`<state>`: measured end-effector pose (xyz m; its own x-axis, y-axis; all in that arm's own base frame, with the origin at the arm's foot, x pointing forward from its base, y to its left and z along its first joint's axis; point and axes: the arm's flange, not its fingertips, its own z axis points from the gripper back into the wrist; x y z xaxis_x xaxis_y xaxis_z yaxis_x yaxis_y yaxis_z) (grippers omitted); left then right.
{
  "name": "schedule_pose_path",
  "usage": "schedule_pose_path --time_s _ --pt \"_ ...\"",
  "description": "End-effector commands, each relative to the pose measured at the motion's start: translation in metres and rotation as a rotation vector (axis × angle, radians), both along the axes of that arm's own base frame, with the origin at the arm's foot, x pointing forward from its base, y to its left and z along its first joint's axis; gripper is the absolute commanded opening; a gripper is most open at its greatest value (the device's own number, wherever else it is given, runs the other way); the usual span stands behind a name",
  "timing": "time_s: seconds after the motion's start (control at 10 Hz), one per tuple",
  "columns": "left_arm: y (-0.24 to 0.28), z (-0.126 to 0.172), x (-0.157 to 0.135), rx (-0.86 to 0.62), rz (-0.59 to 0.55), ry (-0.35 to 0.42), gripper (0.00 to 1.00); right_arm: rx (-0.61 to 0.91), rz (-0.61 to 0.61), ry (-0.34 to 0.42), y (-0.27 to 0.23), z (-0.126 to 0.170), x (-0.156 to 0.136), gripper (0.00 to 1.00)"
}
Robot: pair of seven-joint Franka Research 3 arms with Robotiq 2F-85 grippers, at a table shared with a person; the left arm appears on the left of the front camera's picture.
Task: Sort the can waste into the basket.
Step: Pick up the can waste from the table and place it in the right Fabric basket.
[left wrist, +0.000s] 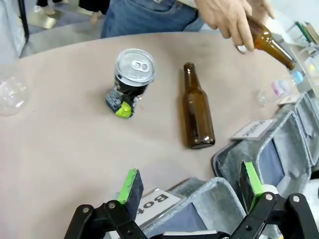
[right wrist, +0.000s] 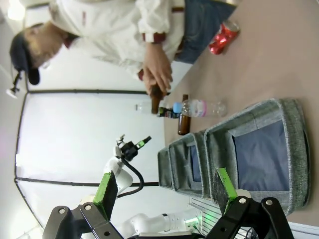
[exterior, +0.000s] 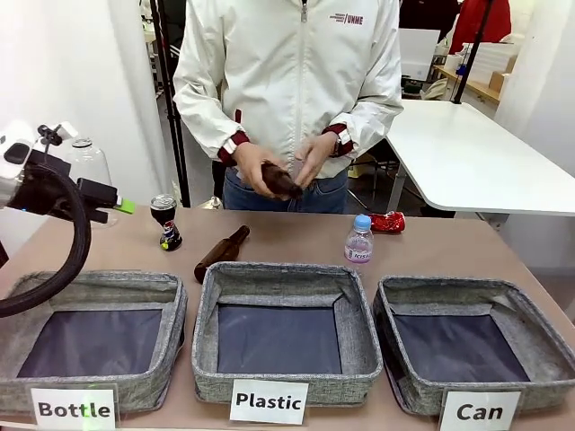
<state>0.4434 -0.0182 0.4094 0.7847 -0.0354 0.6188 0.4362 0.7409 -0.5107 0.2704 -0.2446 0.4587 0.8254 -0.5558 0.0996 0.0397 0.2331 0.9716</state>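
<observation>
**Front view:** the red can (exterior: 388, 222) lies on its side by the table's far edge, right of the middle, just beside a clear plastic bottle (exterior: 358, 241). The dark can (exterior: 166, 222) stands near the far edge toward the left. It is close to the left pincer (exterior: 115, 199), which hovers above the table's left edge. The basket (exterior: 467, 289) with the "Can" card (exterior: 479, 411) sits at the near right corner. A person's hands (exterior: 314, 157) hold a brown bottle (exterior: 280, 181) above the far edge.

**Left wrist view:** the left pincer (left wrist: 189, 169) is spread wide and grips nothing. The dark can (left wrist: 128, 82) stands beyond one finger, apart from it, beside a lying brown bottle (left wrist: 196, 109).

**Right wrist view:** the right pincer (right wrist: 165, 186) is released and holds nothing. The basket (right wrist: 296, 149) lies just past its fingers, and the red can (right wrist: 223, 37) lies well apart, farther on.
</observation>
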Motion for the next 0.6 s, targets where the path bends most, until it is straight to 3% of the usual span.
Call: schedule_pose_path --time_s 0.0,0.3,0.5 --pt "0.021 0.028 -0.002 -0.063 -0.068 0.032 1.0 0.028 -0.009 0.002 0.0 0.005 0.001 1.0" --pt "0.126 0.08 -0.059 -0.226 -0.112 0.004 1.0 0.028 -0.009 0.002 0.0 0.005 0.001 1.0" --pt "0.207 0.093 -0.096 -0.333 -0.092 -0.034 1.0 0.028 -0.009 0.002 0.0 0.005 0.001 1.0"
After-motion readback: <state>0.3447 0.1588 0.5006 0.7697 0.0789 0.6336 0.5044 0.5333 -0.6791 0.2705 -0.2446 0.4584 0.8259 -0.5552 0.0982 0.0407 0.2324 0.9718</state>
